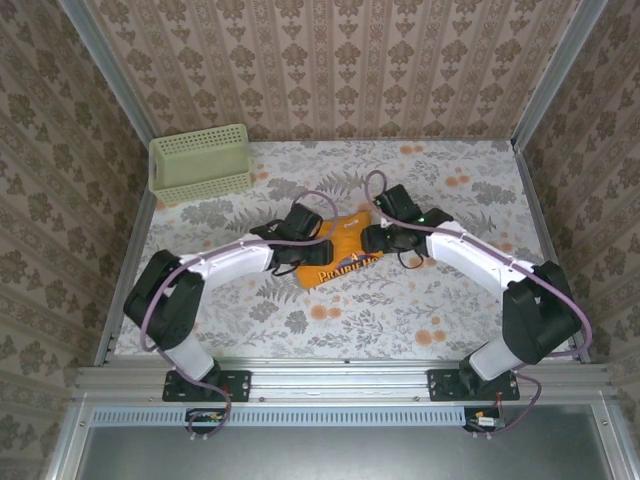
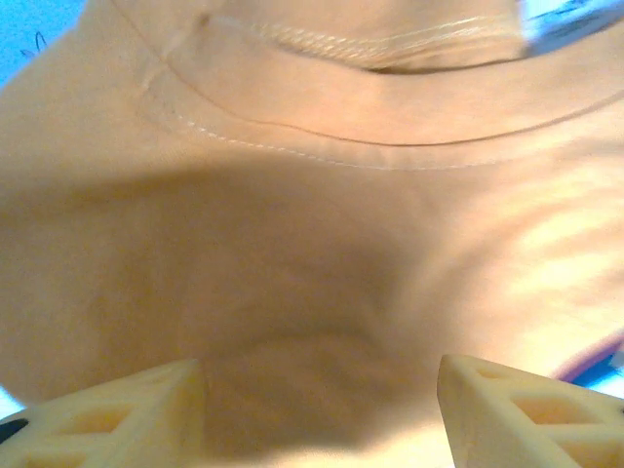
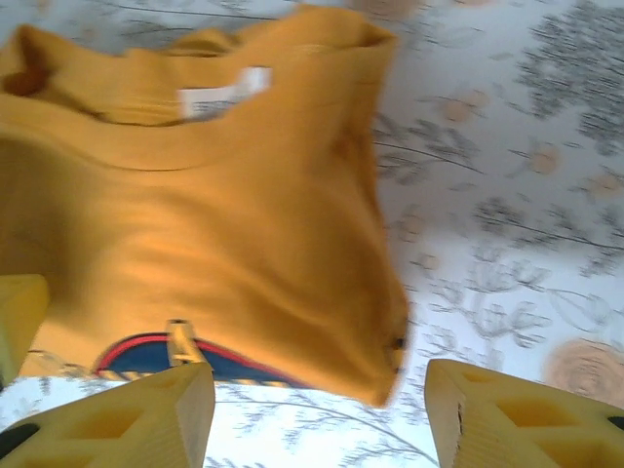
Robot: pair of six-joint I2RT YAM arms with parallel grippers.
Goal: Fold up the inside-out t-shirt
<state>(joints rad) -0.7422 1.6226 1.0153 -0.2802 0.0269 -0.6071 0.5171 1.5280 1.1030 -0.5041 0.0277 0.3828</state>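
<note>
Orange t-shirt (image 1: 345, 242) lies beneath spread left gripper (image 2: 320, 378), just ahead of spread right gripper (image 3: 317, 375).

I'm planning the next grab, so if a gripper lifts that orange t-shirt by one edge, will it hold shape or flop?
Probably floppy: the t-shirt lies in soft folds and wrinkles, so a lifted edge would likely drape. Thin stitched cloth suggests it's light. Pushed, it would probably bunch, not slide whole.

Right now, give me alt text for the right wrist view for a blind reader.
An orange-yellow t-shirt lies folded on a floral table, white label at its collar and blue print peeking out below. The right pincer hangs open at its lower edge.
</note>
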